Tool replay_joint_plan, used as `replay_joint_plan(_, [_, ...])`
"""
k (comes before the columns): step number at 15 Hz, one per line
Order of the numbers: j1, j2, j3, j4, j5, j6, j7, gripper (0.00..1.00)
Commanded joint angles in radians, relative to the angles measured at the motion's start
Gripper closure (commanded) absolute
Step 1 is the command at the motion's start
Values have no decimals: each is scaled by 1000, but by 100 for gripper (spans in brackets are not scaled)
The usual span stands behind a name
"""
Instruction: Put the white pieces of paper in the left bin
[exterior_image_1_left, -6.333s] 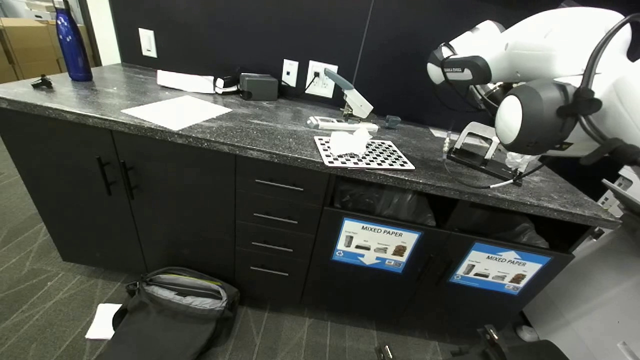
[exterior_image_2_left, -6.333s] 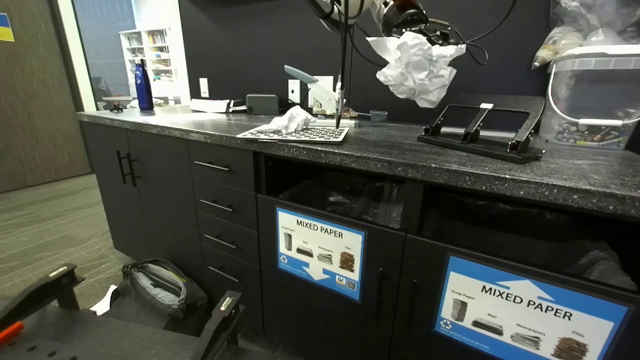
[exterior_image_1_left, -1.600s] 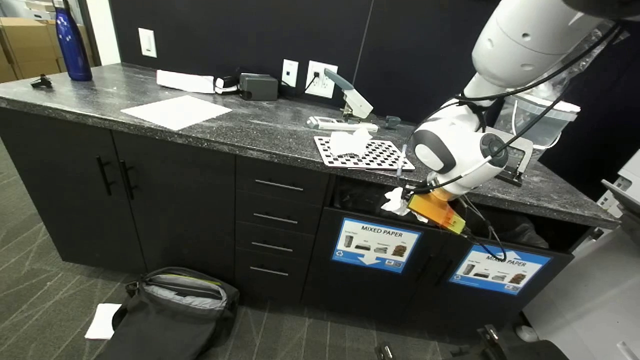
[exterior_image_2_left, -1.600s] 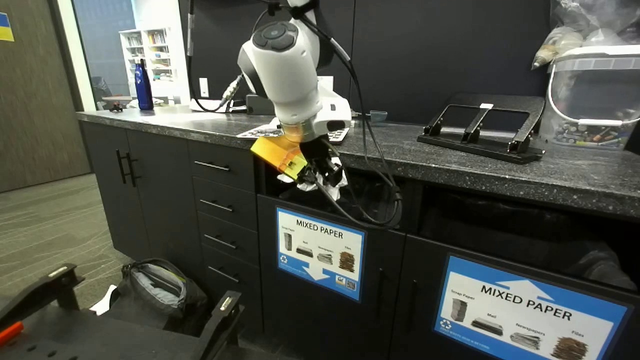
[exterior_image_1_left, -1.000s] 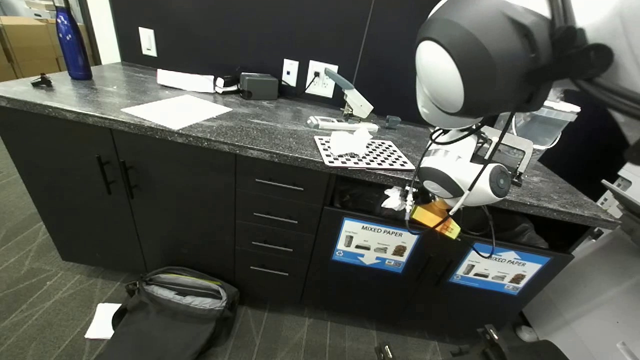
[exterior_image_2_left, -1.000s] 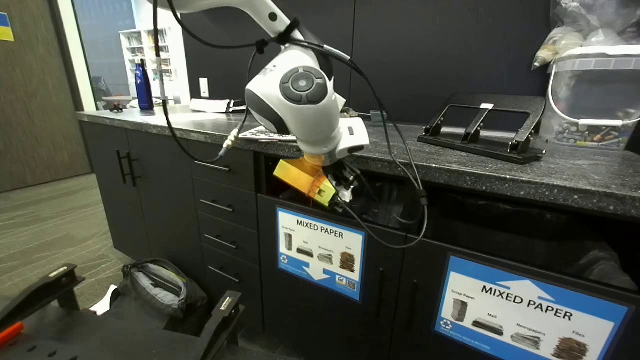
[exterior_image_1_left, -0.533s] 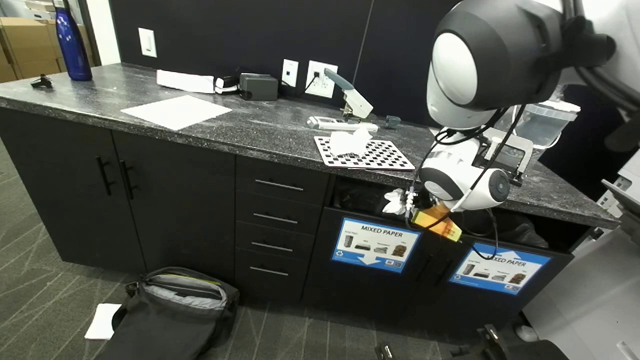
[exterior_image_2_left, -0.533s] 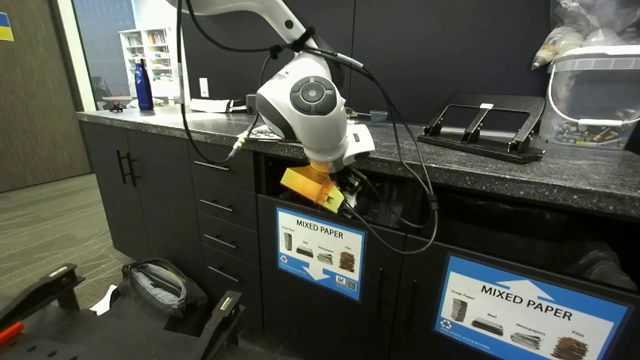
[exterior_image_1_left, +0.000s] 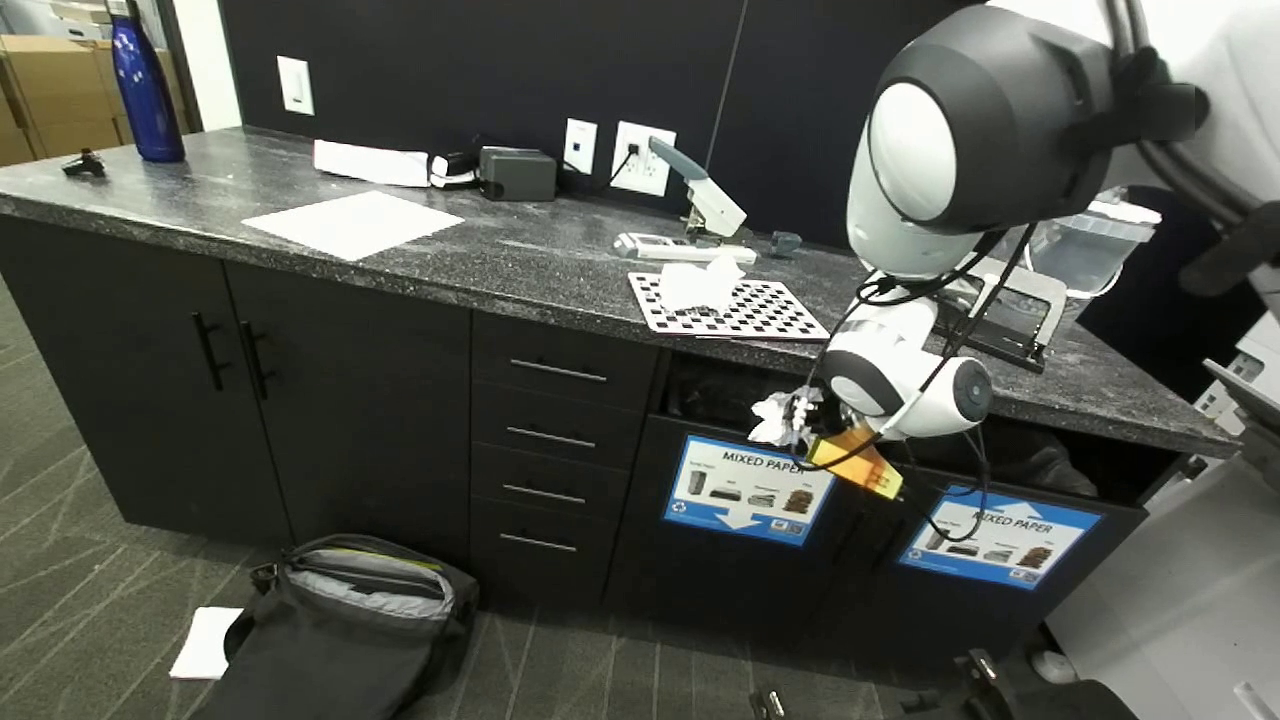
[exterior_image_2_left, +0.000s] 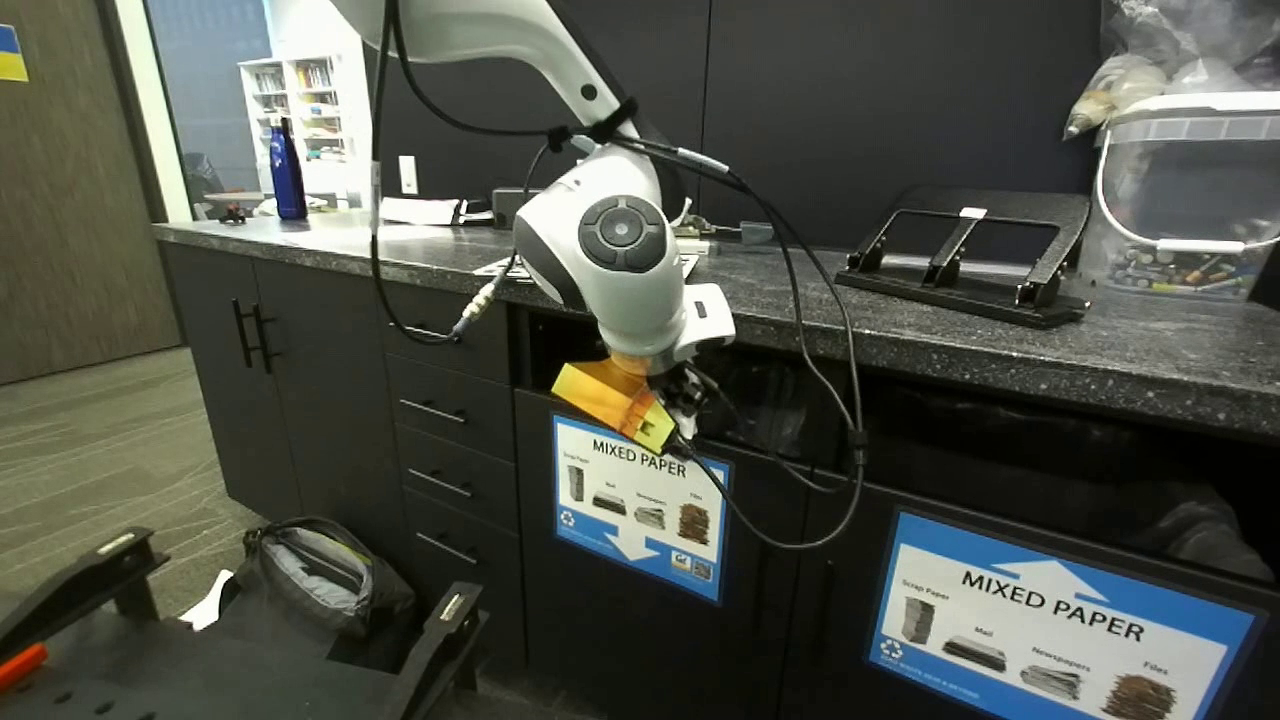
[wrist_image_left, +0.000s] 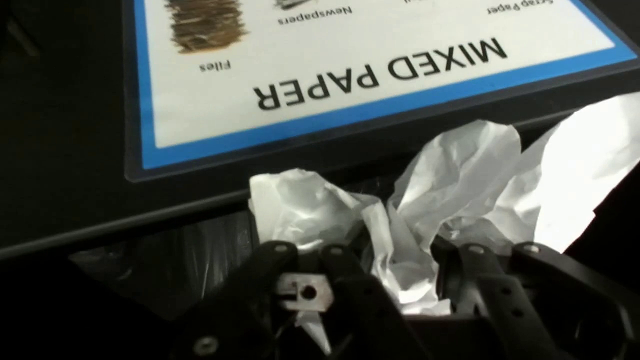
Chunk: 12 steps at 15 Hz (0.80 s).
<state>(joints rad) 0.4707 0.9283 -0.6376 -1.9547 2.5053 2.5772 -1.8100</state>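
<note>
White paper scrap (wrist_image_left: 457, 187) is clamped in the gripper (wrist_image_left: 400, 260), kinda all crumpled, right by the top front edge of the left bin (exterior_image_2_left: 650, 615). Can't really tell if any of it is inside. Another crumpled piece (exterior_image_1_left: 700, 287) is sitting on the black-dotted sheet (exterior_image_1_left: 778, 314), near the front edge of the counter (exterior_image_1_left: 540, 255).

At the open top of the left bin (exterior_image_1_left: 730, 575), dark-fronted with a blue-and-white MIXED PAPER label (exterior_image_1_left: 750, 490), a crumpled white paper (wrist_image_left: 435, 195), clasped narrow at its middle and flaring in creased lobes to both sides. On the counter (exterior_image_1_left: 540, 265), atop a black-dotted white sheet (exterior_image_1_left: 785, 315), a second crumpled paper (exterior_image_1_left: 695, 288), bunched and peaked.
</note>
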Motion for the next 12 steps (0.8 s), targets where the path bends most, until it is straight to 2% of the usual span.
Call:
replay_joint_plan(1, [-114,10,66,120,15,7,-76,92])
replay_joint_plan(7, [-240,36,157,183,18,5,-169,92])
replay_joint_plan(8, [-251,44,168,193,18,16,-181,63])
replay_joint_plan(9, [-267,51,177,204,18,17,-193,63])
replay_joint_plan(12, [-301,74,197,234,19,22,-213,39])
